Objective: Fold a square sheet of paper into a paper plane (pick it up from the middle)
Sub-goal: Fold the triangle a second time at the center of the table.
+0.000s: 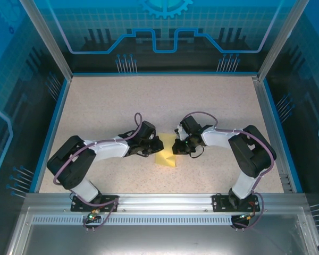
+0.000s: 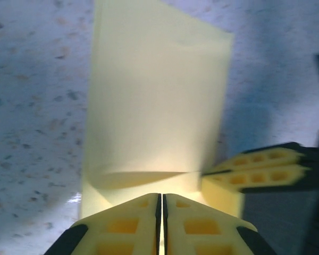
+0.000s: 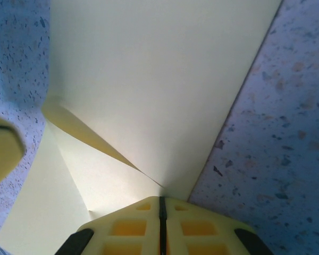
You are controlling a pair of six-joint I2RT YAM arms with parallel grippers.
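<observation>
Left tool (image 2: 160,201) closing, right tool (image 3: 160,202) shut on the square sheet of paper (image 1: 167,158), angled far-left to near-right

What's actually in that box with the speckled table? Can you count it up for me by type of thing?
Robot arms: 2, ending in the left gripper and the right gripper
Pale-yellow paper: 1, the square sheet of paper, partly folded, lying between the two grippers
Total: 3
</observation>
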